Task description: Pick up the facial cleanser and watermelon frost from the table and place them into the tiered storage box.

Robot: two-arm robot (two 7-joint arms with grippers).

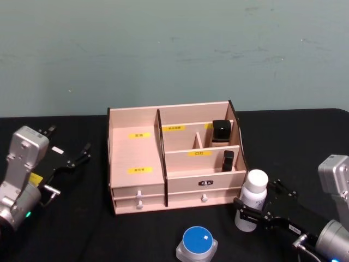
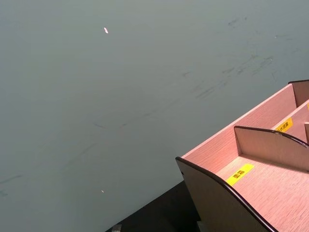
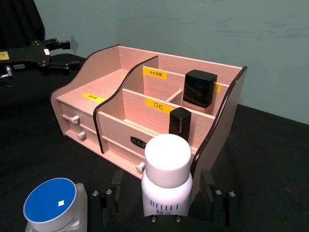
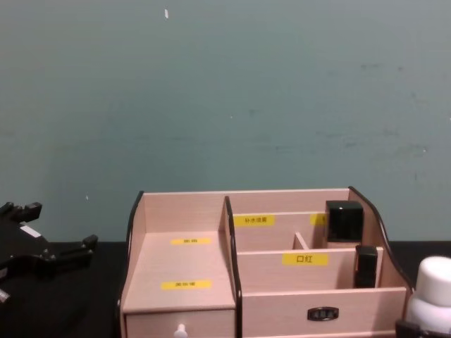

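A blue-lidded jar (image 1: 197,241) sat nearest, on the black desk (image 1: 82,229) in front of the box's drawers. I took it for the watermelon frost.

Just behind it to the right stood a tall white bottle (image 3: 167,164), probably the facial cleanser, upright and close to the box's front right corner. The right tool (image 1: 260,204) straddled its lower body with fingers spread and a gap on each side, not yet pinching.

The low hold was the likely trouble. A squeeze below the middle could let the bottle tilt or slip. A lift that swung left too early could knock it on the box's black-edged side wall.

The tiered storage box (image 1: 136,153) stood mid-desk. Its two left tiers were bare and offered the widest room. The right compartments were narrower, and two held black containers (image 1: 221,130), which a lowered bottle might strike.

The left tool (image 1: 70,143) rested well to the box's left, fingers spread and holding nothing.

A plain teal wall (image 1: 174,49) stood behind.
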